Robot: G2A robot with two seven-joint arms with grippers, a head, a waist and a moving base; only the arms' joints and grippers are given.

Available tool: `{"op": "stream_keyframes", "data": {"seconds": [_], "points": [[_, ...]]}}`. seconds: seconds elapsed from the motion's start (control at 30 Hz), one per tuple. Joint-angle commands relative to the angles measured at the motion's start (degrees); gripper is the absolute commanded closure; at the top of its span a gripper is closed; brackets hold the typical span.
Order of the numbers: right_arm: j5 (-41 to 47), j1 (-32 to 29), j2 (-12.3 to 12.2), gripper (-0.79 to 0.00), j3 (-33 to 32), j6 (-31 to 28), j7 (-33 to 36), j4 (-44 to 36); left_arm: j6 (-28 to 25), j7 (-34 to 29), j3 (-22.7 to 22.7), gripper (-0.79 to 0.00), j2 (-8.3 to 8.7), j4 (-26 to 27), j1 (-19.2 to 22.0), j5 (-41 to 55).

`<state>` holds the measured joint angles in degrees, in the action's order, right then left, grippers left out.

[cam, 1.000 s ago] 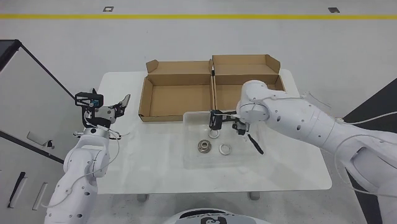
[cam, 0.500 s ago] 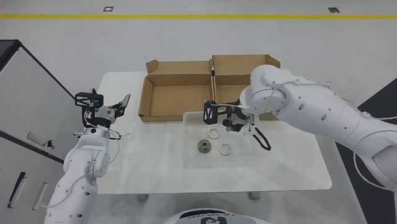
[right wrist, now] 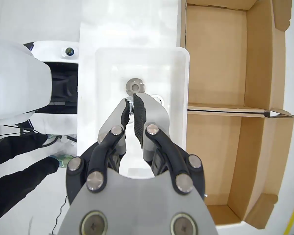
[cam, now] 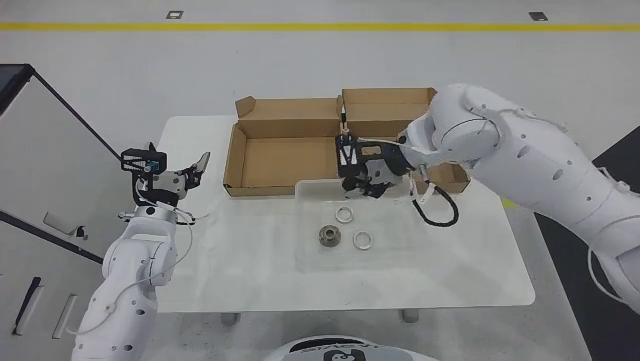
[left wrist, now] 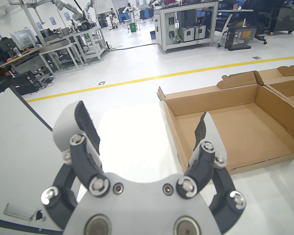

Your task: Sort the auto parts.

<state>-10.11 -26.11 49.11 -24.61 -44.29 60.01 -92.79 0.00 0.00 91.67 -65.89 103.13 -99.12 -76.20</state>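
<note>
Top view: my right tool (cam: 368,179) hangs over the far edge of the clear tray (cam: 395,257), by the seam between the two cardboard boxes (cam: 285,161). Three metal parts (cam: 326,234) lie in the tray. My left tool (cam: 192,171) is near the counter's (cam: 250,271) left edge. Left wrist view: left tool (left wrist: 144,125) spread wide and empty, the cardboard boxes (left wrist: 235,128) just beside it. Right wrist view: right tool (right wrist: 131,99) pinched on a small threaded bolt (right wrist: 130,105) above the tray (right wrist: 183,74). A flanged part (right wrist: 135,86) lies just beyond the tips.
</note>
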Motion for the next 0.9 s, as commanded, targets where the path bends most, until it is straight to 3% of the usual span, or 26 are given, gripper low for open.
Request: {"op": "stream_keyframes", "data": {"seconds": [0.0,0.33,0.87], "points": [[-0.02,-0.52,-0.50,0.000,-0.92,-1.95,-1.97,0.88,0.00,0.00,0.00,-0.785,0.00,0.00,0.00,0.00],[-0.40,-1.72,-1.20,0.000,-3.69,-13.71,-14.20,5.77,0.00,0.00,0.00,-0.785,0.00,0.00,0.00,0.00],[-2.12,-1.85,-0.13,0.000,-6.35,-13.71,-34.77,3.62,0.00,0.00,0.00,-0.785,0.00,0.00,0.00,0.00]]}}
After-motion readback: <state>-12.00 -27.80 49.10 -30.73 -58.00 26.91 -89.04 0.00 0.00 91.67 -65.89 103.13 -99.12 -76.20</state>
